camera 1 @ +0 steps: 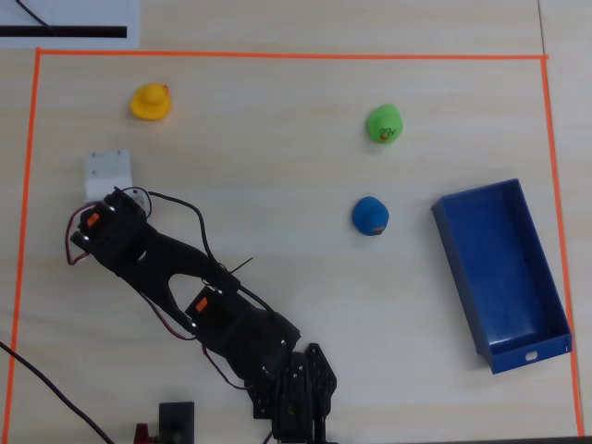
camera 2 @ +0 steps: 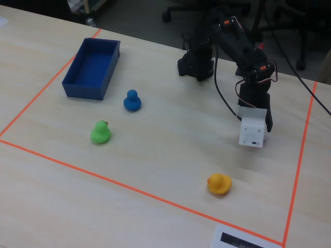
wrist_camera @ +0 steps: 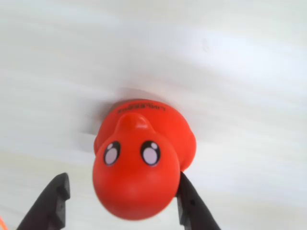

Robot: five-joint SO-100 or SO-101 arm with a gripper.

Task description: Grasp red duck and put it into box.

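The red duck [wrist_camera: 141, 155] fills the wrist view, standing on the pale table and facing the camera. My gripper [wrist_camera: 122, 178] is open around its head. The right finger [wrist_camera: 192, 206] touches the duck, while a gap separates the left finger [wrist_camera: 50, 203] from it. In the overhead and fixed views the duck and the fingers are hidden beneath the white wrist housing [camera 1: 109, 174] [camera 2: 253, 132]. The dark-blue box [camera 1: 504, 264] [camera 2: 93, 64] lies empty at the right of the overhead view, far from the gripper.
A yellow duck [camera 1: 150, 102] [camera 2: 219, 183] sits close to the wrist housing. The green duck [camera 1: 385, 124] [camera 2: 100, 132] and blue duck [camera 1: 370, 215] [camera 2: 132, 101] stand between arm and box. Orange tape [camera 1: 277, 55] borders the work area.
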